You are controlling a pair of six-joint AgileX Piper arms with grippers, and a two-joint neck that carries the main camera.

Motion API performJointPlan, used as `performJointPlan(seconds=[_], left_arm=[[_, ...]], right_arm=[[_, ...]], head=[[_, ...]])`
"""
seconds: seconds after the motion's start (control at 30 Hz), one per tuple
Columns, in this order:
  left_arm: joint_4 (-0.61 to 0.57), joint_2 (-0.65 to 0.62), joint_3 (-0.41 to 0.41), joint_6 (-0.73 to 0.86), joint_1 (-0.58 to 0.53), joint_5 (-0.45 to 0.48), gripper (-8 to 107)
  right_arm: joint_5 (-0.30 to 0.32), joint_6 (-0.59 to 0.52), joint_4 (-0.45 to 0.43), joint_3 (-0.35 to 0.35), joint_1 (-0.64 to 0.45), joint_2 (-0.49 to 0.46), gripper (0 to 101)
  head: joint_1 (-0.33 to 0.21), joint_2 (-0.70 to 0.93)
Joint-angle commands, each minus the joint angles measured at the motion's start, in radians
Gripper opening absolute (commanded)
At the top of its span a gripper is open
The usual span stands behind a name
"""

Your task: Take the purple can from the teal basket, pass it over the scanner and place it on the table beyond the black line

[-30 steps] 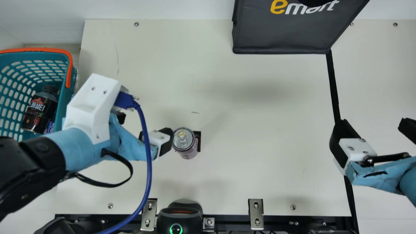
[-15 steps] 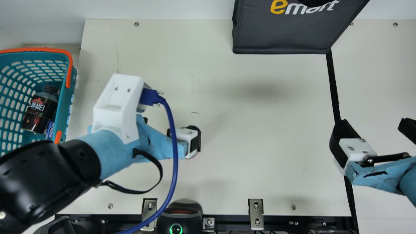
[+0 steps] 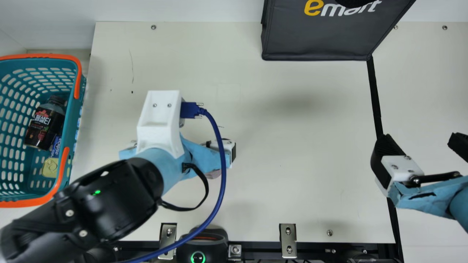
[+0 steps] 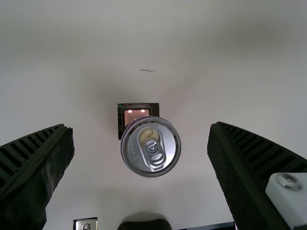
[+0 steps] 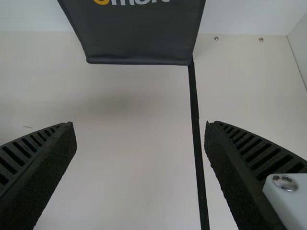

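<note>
My left gripper point(image 3: 229, 146) hangs over the middle of the table and hides most of the purple can point(image 3: 214, 174). In the left wrist view the can point(image 4: 151, 147) stands upright, its silver top between the open fingers of my left gripper point(image 4: 140, 127) and apart from both. Partly covered by the can is the scanner's lit window point(image 4: 136, 115) in a black square frame. My right gripper point(image 3: 419, 140) stands open and empty at the black line point(image 3: 374, 95); the right wrist view has this gripper point(image 5: 139, 125) with the line point(image 5: 195, 139) between its fingers.
At the far left the teal basket point(image 3: 75, 106) holds a dark bottle point(image 3: 43, 126), a blue pack and a yellow-lidded item. A dark bag point(image 3: 321, 36) stands at the back. A black device with a green ring point(image 3: 197, 257) sits at the front edge.
My left arm has moved right across the table, from beside the can to over it, uncovering more of the basket. The can shows no clear shift. The right arm has kept still.
</note>
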Motion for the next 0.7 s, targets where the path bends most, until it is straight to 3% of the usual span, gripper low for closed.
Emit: performJointPlan(seconds=[0.0, 0.67], left_arm=[[0.005, 0.011, 0.005, -0.023, -0.005, 0.000, 90], [-0.007, 0.107, 0.033, -0.077, -0.024, -0.008, 90]], right_arm=[[0.000, 0.000, 0.000, 0.000, 0.000, 0.000, 95], [0.000, 0.000, 0.000, 0.000, 0.000, 0.000, 95]], head=[[-0.029, 0.000], [-0.029, 0.000]])
